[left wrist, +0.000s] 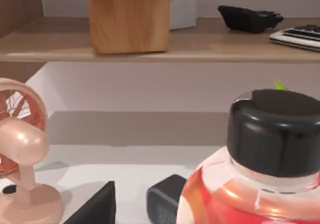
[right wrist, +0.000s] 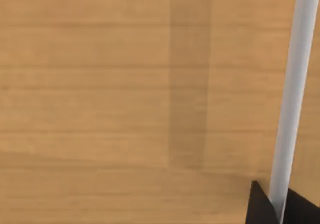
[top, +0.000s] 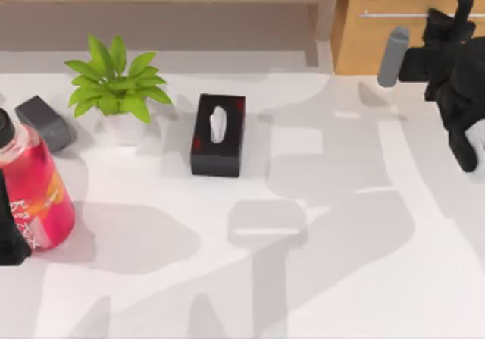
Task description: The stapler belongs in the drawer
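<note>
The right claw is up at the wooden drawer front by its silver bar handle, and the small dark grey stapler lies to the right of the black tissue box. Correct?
Not quite. In the top view the small dark grey stapler lies left of the black tissue box, beyond the green potted plant. The right claw is indeed at the wooden drawer front by its silver bar handle.

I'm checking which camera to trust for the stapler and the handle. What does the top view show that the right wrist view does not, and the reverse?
Top view alone: the stapler at the table's left, beside the plant, the tissue box, the pink bottle, and the right gripper up at the drawer.

Right wrist view alone: the wood grain close up, with dark fingertips on either side of the handle.

Both: the drawer front and its silver handle.
</note>
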Available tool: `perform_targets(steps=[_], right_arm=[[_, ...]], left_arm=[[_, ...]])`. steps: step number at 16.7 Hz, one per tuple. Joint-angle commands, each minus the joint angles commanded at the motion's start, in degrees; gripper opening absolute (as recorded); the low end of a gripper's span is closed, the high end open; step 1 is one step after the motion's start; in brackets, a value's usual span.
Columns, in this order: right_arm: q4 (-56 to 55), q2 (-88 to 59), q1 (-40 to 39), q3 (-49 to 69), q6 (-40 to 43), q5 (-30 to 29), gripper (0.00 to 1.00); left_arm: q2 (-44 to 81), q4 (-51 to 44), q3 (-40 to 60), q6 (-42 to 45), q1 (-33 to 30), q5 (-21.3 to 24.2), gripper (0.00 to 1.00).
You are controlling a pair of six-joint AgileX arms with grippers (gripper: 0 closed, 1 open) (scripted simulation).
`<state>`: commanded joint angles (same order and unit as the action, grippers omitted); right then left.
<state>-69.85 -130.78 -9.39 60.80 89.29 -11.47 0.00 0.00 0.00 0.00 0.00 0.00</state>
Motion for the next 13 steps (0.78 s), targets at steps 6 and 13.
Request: perform_targets(steps=[6,13], right_arm=[[0.2,-0.1,-0.2,-0.1,-0.2,0.0,0.00],[-6.1,5.0,-1.5,-12.0,-0.3,-1.4,0.00]], left_arm=[[0.0,0.0,0.0,0.0,0.0,0.0,1.00],[0.0,0.0,0.0,0.0,0.0,0.0,1.00]])
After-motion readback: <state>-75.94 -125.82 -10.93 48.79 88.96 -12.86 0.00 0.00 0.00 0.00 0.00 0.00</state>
